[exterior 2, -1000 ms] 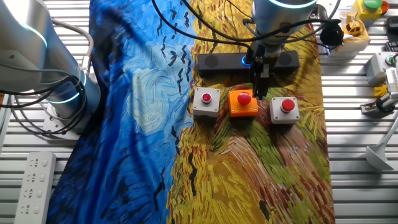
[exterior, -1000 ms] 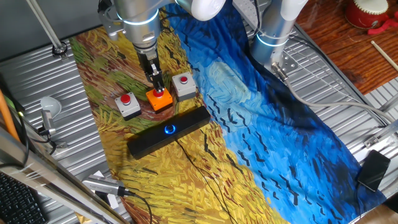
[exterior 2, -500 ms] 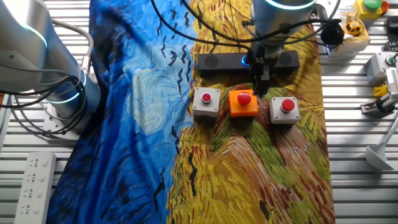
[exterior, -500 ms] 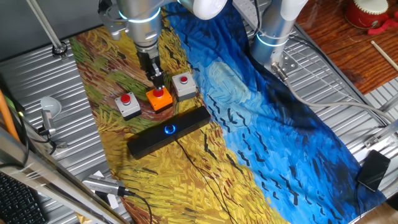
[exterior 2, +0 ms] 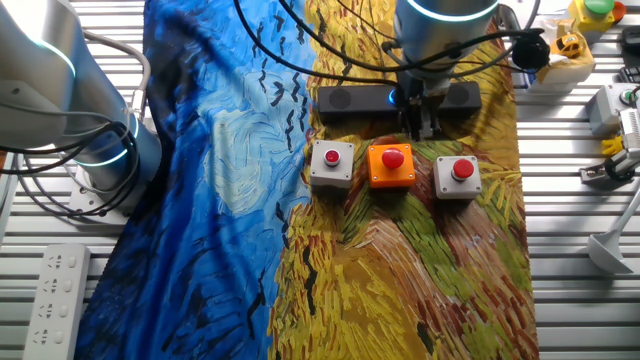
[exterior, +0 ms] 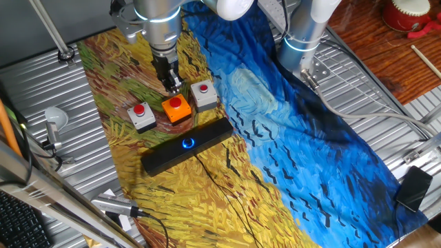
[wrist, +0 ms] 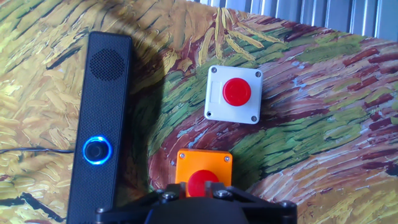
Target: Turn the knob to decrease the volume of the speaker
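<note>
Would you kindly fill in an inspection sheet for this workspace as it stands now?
Surface: painted cloth over a ribbed metal table.
Job's things: speaker lies flat; knob glows blue, untouched.
Clutter: orange button box between two grey button boxes.
Grippers: gripper hangs above the orange box, short of the speaker; jaws' state cannot be told.
Cables: thin cable runs off the speaker; cable bundle behind the arm.
Surroundings: second arm's base; power strip; microphone.
</note>
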### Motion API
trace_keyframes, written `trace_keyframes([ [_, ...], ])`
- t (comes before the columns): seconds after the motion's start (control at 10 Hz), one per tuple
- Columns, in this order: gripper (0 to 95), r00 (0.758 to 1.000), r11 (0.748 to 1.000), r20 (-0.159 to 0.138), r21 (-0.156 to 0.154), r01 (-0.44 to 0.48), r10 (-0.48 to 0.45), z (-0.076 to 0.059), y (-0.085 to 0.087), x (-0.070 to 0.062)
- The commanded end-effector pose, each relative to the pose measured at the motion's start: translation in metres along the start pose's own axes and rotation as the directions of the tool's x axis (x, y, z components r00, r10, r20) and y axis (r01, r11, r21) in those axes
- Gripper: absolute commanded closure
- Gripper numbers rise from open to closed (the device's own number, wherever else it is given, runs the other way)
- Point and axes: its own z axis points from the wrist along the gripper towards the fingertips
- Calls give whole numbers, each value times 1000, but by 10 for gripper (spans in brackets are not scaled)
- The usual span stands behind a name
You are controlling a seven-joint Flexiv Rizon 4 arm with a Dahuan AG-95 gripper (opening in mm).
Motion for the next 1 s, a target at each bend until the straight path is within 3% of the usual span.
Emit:
trace_keyframes([
  [0.1,950,1000,1000,-1,0,7,-7,0,0,0],
  [1.0,950,996,996,3,0,92,-92,-1,-2,-6],
])
